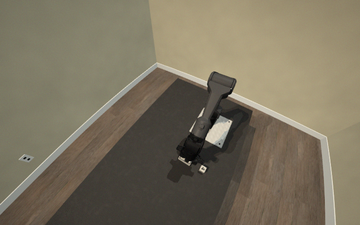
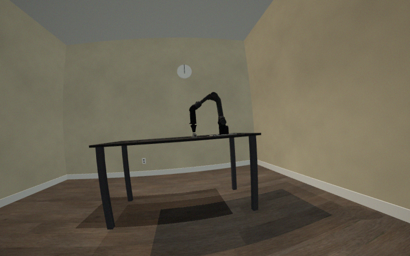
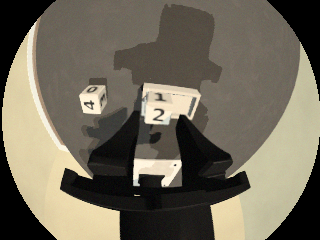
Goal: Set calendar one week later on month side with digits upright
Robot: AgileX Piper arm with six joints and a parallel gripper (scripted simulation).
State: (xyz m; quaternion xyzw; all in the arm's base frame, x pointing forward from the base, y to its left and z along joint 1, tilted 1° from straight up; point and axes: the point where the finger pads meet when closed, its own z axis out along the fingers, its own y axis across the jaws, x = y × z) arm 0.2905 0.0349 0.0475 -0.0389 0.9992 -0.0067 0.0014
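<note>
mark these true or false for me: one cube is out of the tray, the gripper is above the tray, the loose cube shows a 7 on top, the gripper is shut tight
One cube lies on the table outside the tray: true.
The gripper is above the tray: true.
The loose cube shows a 7 on top: false; the top view shows a 4.
The gripper is shut tight: false; it is open, holding nothing.
</note>
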